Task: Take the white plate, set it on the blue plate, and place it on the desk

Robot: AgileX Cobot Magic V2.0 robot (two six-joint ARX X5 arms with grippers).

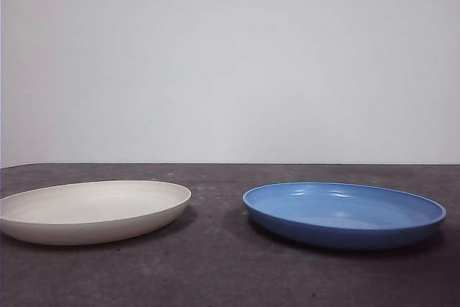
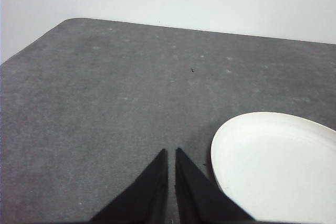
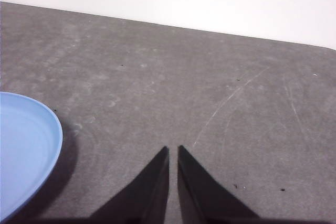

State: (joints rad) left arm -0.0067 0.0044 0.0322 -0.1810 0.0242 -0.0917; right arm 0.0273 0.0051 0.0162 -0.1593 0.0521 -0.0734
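white plate [image 1: 93, 210] left – blue plate [image 1: 343, 213] right | apart, on desk [image 1: 215, 264]

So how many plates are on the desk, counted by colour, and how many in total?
White plate: 1
Blue plate: 1
Total: 2 plates, both on the desk, apart from each other.

The desk [image 1: 215, 271] is seen level from the front; each wrist view looks down, showing a different plate's edge.
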